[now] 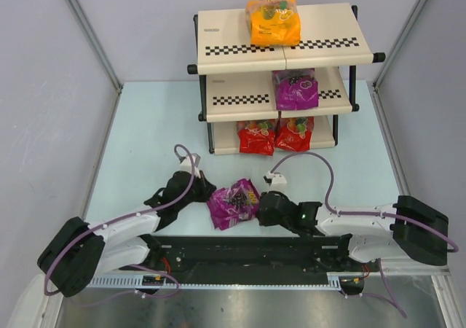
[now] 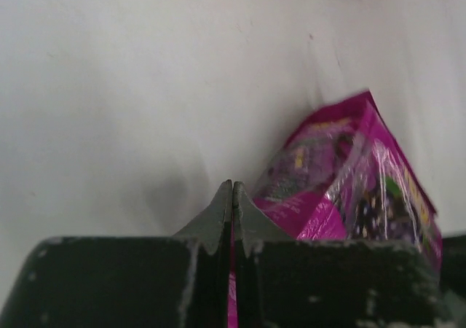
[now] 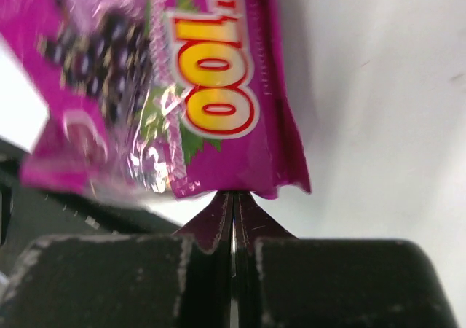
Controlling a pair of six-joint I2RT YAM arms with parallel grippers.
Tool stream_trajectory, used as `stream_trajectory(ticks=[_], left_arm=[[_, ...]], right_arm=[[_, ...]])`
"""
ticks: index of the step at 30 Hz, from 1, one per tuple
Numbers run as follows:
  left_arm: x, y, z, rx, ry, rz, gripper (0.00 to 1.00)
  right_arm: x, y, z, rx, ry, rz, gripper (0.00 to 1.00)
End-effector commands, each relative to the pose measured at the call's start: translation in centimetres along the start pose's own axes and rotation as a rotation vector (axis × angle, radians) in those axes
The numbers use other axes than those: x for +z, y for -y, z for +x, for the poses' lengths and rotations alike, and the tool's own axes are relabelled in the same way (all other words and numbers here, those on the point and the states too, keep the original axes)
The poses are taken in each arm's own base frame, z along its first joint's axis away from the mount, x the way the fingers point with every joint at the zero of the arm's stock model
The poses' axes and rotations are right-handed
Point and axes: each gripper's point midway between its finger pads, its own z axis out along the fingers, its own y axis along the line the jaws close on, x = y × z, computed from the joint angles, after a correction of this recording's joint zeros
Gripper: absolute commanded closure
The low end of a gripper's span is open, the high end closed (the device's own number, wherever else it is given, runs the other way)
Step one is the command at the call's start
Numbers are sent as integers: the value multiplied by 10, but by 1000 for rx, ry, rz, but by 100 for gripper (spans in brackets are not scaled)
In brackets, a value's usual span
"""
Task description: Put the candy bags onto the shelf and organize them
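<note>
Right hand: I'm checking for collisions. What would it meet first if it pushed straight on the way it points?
The purple bag. Its edge already lies at the tips of the shut right hand, apparently pinched there, though depth is hard to judge.

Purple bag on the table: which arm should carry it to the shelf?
Left, probably: the left end effector looks shut on the purple bag, and the shelf has free room on the middle board's left half.

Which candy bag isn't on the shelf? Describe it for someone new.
Start at the shelf at the table's far end, then come toward the arm bases. The purple bag is there between the left gripper and right gripper; the other purple bag sits on the middle tier.
</note>
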Motion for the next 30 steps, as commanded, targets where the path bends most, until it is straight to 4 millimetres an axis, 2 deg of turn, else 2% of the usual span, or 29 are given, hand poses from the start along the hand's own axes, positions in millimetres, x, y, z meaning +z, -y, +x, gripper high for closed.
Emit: stream_trajectory(ticks=[1,2,4,5,9,12,15,17,18,19,20,22,23,24,25,26,27,28,30], left_arm=[[-11,25,23,62,-48,131,100],[-15,27,34,57,-73,140,100],[-21,32,37,25,-64,151,100],[-25,33,48,25,-81,159,100],[-37,47,58,-26,-75,206,100],[-44,59,61,-40,-75,234,100],[-50,65,61,-44,-68,235,100],[-54,59,62,-46,-65,204,100],[-59,62,54,-60,-32,217,100],[-61,55,56,-61,-40,188,100],[-63,50,52,-64,-13,169,100],[-72,47,43,-85,24,171,96],[-75,47,37,-85,48,173,93],[-78,48,34,-78,62,181,82],[-82,47,31,-63,77,173,78],[-88,53,29,-46,80,189,76],[-88,49,24,-37,111,158,71],[-89,48,26,-20,107,143,67],[-90,53,29,8,109,150,61]], right_arm=[[6,3,-35,20,72,-15,100],[6,5,-40,9,77,-17,100],[8,14,-54,20,96,-2,100],[8,18,-61,8,109,5,100],[12,27,-80,-10,125,7,100],[12,29,-106,-19,179,-2,100],[4,37,-123,3,226,20,100],[-9,40,-121,8,229,35,100],[-14,42,-121,6,244,48,100],[-25,39,-121,15,263,33,100],[-31,36,-121,19,279,23,94],[-42,30,-107,23,285,10,69],[-54,28,-113,43,343,6,43],[-60,16,-96,16,331,-35,38],[-65,14,-91,22,342,-39,36],[-74,12,-94,80,394,-38,35],[-76,11,-89,97,404,-39,34],[-79,3,-71,77,385,-63,34],[-77,10,-63,142,436,-5,34]])
